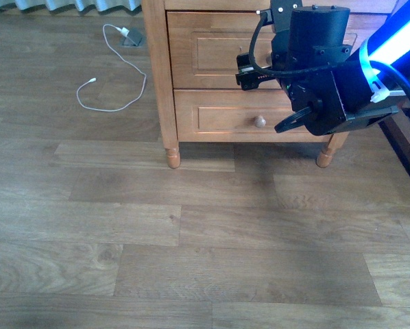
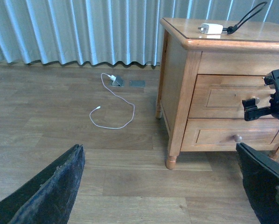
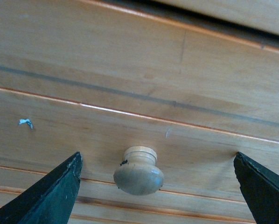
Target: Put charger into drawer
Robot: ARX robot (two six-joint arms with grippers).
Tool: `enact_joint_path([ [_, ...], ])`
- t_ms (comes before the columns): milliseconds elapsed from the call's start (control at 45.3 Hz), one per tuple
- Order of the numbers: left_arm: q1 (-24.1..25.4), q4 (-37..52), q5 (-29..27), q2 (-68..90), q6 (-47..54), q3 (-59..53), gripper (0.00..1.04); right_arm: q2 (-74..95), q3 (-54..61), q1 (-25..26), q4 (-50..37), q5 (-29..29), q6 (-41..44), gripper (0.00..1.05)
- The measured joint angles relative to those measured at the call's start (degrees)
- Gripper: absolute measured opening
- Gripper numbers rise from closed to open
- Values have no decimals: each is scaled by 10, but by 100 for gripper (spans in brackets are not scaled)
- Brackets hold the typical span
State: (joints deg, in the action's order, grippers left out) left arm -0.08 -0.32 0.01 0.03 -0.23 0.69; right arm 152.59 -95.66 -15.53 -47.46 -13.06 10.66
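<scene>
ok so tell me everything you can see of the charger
The charger is a small white rectangular block lying flat on the wooden cabinet top, near its front edge, with what look like prongs at one end. A thin black cable loops up from the other end. Nothing else touches it.

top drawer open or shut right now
Shut: the top drawer front sits flush with the nightstand frame, with no interior showing.

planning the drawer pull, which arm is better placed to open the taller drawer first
Right. The right gripper hangs open at the drawer front, with its round knob between the fingers. The left gripper is open too, but it is out over the floor, apart from the nightstand.
</scene>
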Motion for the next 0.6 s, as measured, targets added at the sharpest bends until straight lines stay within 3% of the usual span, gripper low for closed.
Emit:
enact_joint_path([
  [199, 0, 0, 0, 0, 0, 0, 99, -4, 2, -4, -1, 3, 2, 94],
  [552, 0, 0, 0, 0, 0, 0, 99, -3, -4, -4, 16, 8, 3, 26],
  [596, 0, 0, 0, 0, 0, 0, 99, -3, -4, -4, 17, 7, 3, 24],
])
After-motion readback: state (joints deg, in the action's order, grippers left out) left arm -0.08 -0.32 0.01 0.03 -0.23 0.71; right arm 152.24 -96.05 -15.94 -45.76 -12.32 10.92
